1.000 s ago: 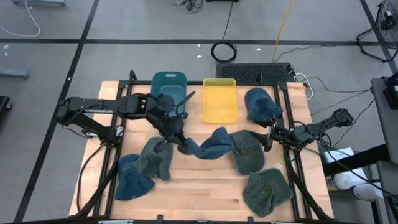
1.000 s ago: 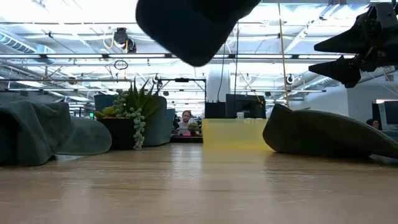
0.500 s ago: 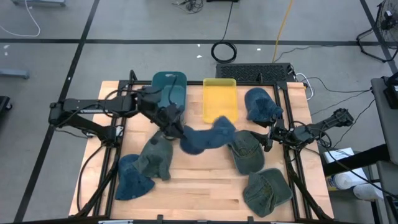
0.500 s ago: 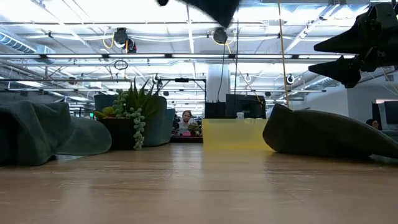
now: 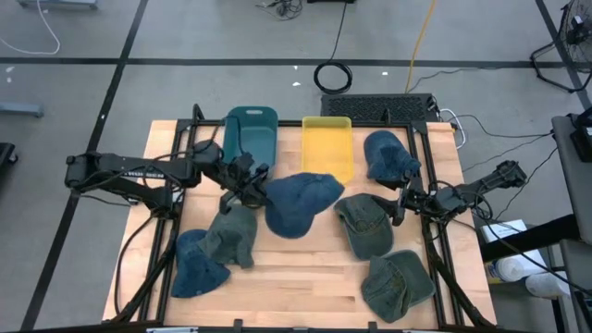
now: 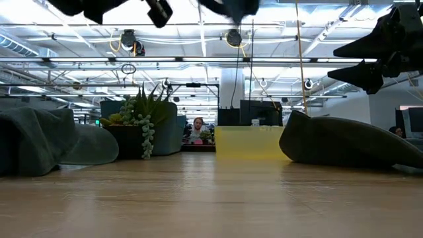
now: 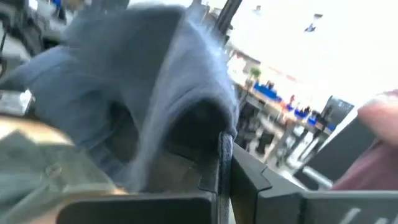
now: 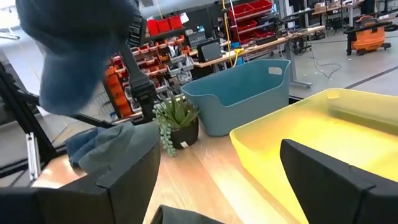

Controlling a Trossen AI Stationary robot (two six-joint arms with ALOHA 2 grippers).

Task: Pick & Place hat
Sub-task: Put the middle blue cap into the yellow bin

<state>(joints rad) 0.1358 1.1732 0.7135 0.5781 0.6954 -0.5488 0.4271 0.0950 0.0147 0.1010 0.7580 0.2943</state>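
The left tool (image 5: 252, 185) is clamped on a blue hat (image 5: 298, 202) lifted above the worktop (image 5: 305, 264), near the yellow bin (image 5: 326, 146). The right tool (image 5: 398, 205) waits wide apart over a green hat (image 5: 368, 227).

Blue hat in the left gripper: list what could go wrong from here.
1. The left gripper pinches only an edge of the blue hat, which hangs wide and loose; it may slip free.
2. The teal bin and yellow bin sit close together, so the floppy hat may drape over a rim or land in the wrong one.
3. A low carry could drag the green hat below.
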